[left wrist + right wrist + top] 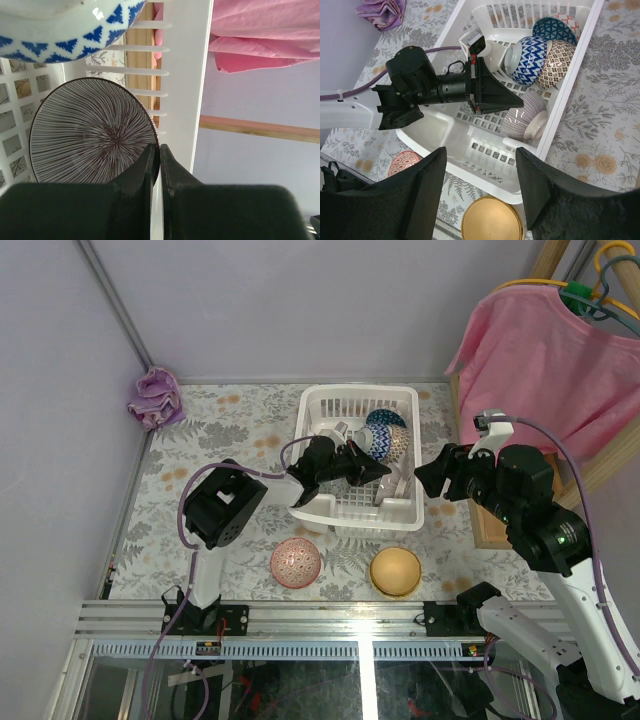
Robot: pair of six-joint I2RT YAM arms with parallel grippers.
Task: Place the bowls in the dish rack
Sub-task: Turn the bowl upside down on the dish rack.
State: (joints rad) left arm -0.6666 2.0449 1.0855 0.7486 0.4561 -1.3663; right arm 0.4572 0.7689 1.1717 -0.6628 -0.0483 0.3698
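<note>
The white dish rack [355, 392] stands mid-table. It holds a blue-white netted bowl [527, 60], a brown netted bowl [556, 65], a blue-triangle bowl [555, 27] and a purple-striped whitish bowl [522, 120] lying on its side by the right wall. My left gripper [383, 472] reaches into the rack. Its fingers [150, 165] are shut on the striped bowl's [90, 135] rim, next to the rack wall [182, 75]. My right gripper [482, 200] is open and empty, hovering over the rack's near right corner. A pink-red bowl [296, 562] and a tan-yellow bowl [396, 571] sit on the table in front of the rack.
A purple cloth [155, 398] lies at the far left corner. A pink shirt [545, 350] hangs on a wooden stand [490, 525] right of the rack, close to my right arm. A metal frame post [115, 300] runs along the left side.
</note>
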